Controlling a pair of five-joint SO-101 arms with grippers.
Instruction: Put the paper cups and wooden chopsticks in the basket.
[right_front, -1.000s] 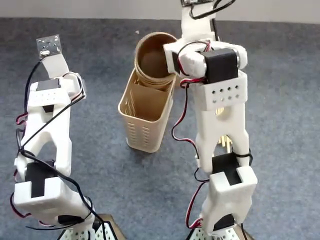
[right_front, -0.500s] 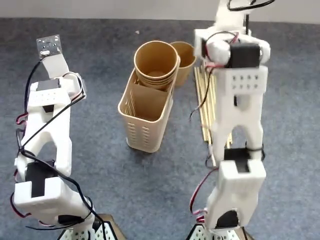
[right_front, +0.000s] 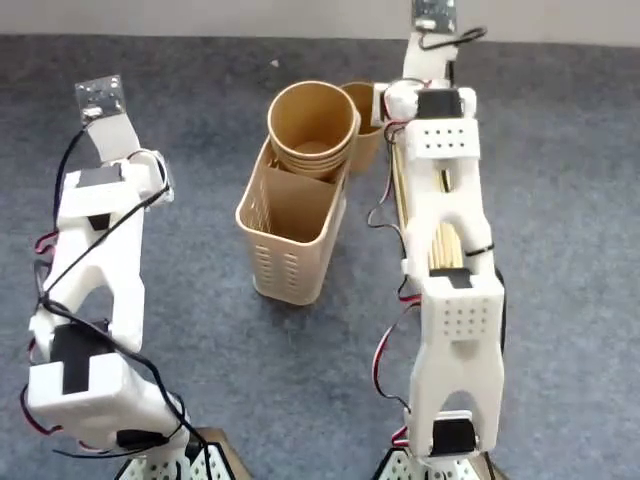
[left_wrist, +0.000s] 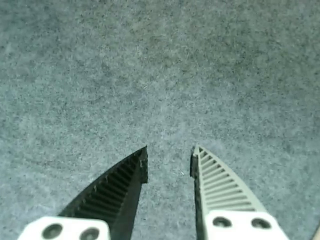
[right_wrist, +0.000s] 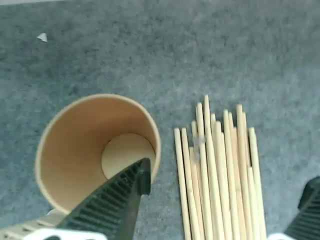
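A beige slotted basket (right_front: 290, 240) stands mid-carpet with a stack of paper cups (right_front: 312, 125) upright in its far compartment. One more paper cup (right_front: 368, 112) (right_wrist: 95, 150) stands upright on the carpet just right of the stack. A bundle of wooden chopsticks (right_front: 402, 190) (right_wrist: 220, 155) lies right of the basket, partly under the right arm (right_front: 440, 150). My right gripper (right_wrist: 227, 180) is open wide above the chopsticks' far ends, one finger (right_wrist: 115, 200) by the loose cup's rim. My left gripper (left_wrist: 170, 152) is open over bare carpet, holding nothing.
The left arm (right_front: 95, 200) stretches along the carpet's left side, well away from the basket. A tiny white scrap (right_front: 273, 65) (right_wrist: 42, 36) lies beyond the cups. Grey carpet lies open between the left arm and the basket.
The right arm has swung away from the cup stack in the basket, rightward and farther out, to above the chopsticks. That uncovered the loose cup. The left arm has barely moved.
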